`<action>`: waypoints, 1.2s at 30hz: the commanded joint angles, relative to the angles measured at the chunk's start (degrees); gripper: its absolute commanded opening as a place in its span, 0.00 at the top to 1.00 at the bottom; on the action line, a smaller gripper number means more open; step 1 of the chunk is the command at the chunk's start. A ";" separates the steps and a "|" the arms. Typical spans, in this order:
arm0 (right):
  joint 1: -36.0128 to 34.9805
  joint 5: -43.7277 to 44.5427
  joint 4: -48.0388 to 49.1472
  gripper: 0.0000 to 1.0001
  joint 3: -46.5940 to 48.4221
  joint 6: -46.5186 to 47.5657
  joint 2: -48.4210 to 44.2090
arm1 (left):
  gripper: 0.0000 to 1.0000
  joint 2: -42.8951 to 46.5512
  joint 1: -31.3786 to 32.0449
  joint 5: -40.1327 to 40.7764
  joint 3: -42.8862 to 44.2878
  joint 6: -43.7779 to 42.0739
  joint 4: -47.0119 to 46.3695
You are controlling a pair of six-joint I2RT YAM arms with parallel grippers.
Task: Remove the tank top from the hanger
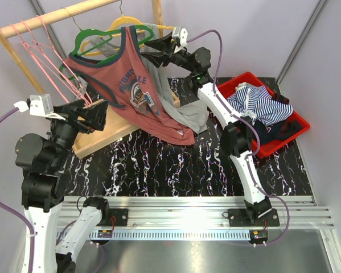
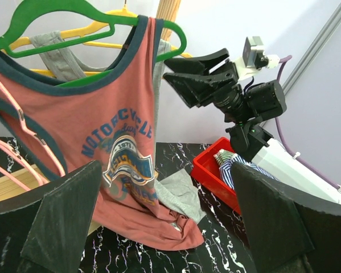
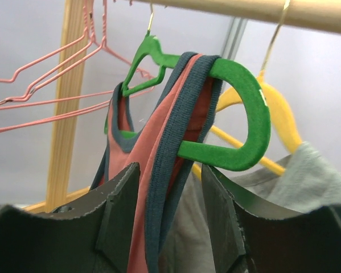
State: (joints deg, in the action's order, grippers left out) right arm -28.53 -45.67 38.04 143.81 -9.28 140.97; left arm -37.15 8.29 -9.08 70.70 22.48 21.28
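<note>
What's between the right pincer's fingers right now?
A navy-edged strap of the tank top, draped over the green hanger, runs down between them; the right wrist view shows it.

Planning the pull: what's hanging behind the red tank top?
A grey top on a yellow hanger hangs behind the red tank top. Its front is mostly covered, so anything further back can't be seen.

Overhead view wide; both wrist views face green hanger (image 3: pixel 254 102).

Two tank tops (image 1: pixel 130 85), one bin (image 1: pixel 287 142)
</note>
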 commanded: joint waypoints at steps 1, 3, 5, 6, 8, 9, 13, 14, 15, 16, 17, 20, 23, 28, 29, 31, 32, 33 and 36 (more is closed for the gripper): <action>-1.52 -3.54 3.27 0.46 -2.56 0.05 -5.08 | 0.01 0.58 0.23 -0.41 -0.30 -0.24 -1.94; -1.96 -5.47 3.62 0.46 -4.05 0.49 -5.88 | 0.01 0.76 0.23 -0.41 -0.21 -0.42 -1.77; -2.31 -7.05 3.88 0.46 -4.76 1.01 -6.67 | 0.01 0.76 0.23 -0.50 0.05 -0.60 -1.50; -2.75 -7.67 4.06 0.46 -5.46 1.63 -7.02 | 0.01 0.67 0.23 -0.50 0.06 -0.86 -1.33; -3.28 -8.90 4.50 0.47 -6.43 2.51 -7.98 | 0.01 0.41 0.23 -0.76 0.49 -1.30 -0.89; -3.54 -10.13 4.50 0.47 -7.30 3.38 -8.34 | 0.01 0.23 0.23 -0.85 1.02 -1.82 -0.71; -5.04 -13.12 4.06 0.47 -7.93 4.18 -9.13 | 0.01 -0.65 0.23 -1.73 2.16 -2.97 -0.19; -5.48 -13.48 3.36 0.47 -7.84 4.18 -9.30 | 0.01 -0.82 0.23 -1.90 2.51 -3.14 0.16; -5.65 -13.31 3.01 0.47 -7.93 3.92 -9.39 | 0.01 -1.17 0.23 -1.99 3.13 -3.67 0.34; -5.57 -12.87 2.57 0.47 -8.28 3.74 -9.92 | 0.01 -1.35 0.23 -2.17 3.39 -3.93 0.60; -5.57 -10.95 1.08 0.46 -8.98 3.92 -10.62 | 0.01 -1.35 0.23 -2.17 3.74 -4.11 1.22; -4.69 -5.42 -1.22 0.42 -15.82 7.43 -15.45 | 0.01 -1.00 0.23 -1.99 4.54 -4.81 2.54; -2.58 -2.42 -5.23 0.38 -22.24 6.56 -20.18 | 0.01 0.14 0.23 -1.29 3.84 -5.08 2.89; -0.65 0.49 -14.65 0.27 -27.79 5.59 -24.59 | 0.01 0.94 0.23 -1.20 2.26 -4.99 2.10; -0.56 1.54 -16.93 0.24 -27.27 5.50 -24.43 | 0.01 0.93 0.23 -1.29 1.73 -4.82 1.58; -0.56 3.12 -21.66 0.22 -24.73 3.40 -22.16 | 0.01 0.85 0.23 -1.64 1.55 -4.64 1.05; -0.47 4.61 -23.35 0.22 -20.71 1.91 -21.01 | 0.01 0.76 0.23 -1.64 1.46 -4.55 0.79; -0.47 4.63 -25.02 0.21 -18.24 -0.98 -19.34 | 0.01 0.76 0.23 -1.82 1.37 -4.55 0.70; -0.73 4.80 -31.70 0.21 -8.13 -5.91 -12.14 | 0.01 0.85 0.23 -1.90 1.55 -4.38 0.61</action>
State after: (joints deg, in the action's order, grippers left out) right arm -28.56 -43.53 14.74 127.46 -8.71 124.57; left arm -36.47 8.29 -9.91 72.34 18.41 24.34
